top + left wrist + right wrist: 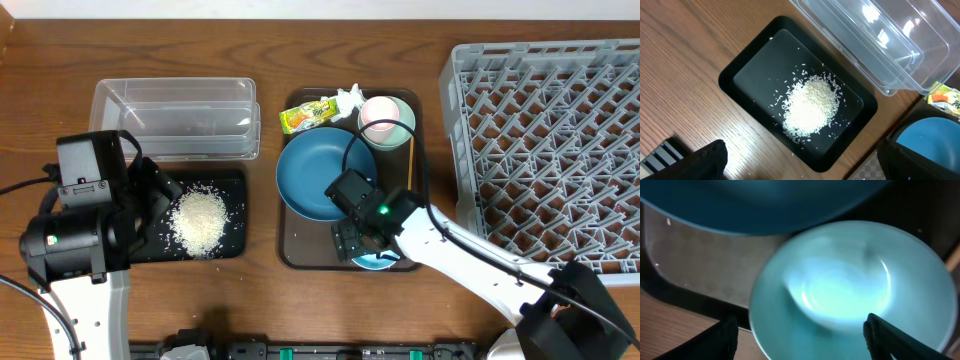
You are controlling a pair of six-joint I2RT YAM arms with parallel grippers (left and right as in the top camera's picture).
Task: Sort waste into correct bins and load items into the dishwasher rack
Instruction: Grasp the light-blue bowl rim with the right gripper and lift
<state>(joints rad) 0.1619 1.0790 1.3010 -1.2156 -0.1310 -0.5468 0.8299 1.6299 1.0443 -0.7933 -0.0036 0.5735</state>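
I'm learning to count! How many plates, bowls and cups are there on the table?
Plates: 1, the large dark blue round plate
Bowls: 2, the light blue round bowl and the mint green bowl
Cups: 1, the small pink cup
Total: 4

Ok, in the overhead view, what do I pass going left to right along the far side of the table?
clear tub → yellow-green snack wrapper → crumpled white tissue → pink cup → grey dishwasher rack
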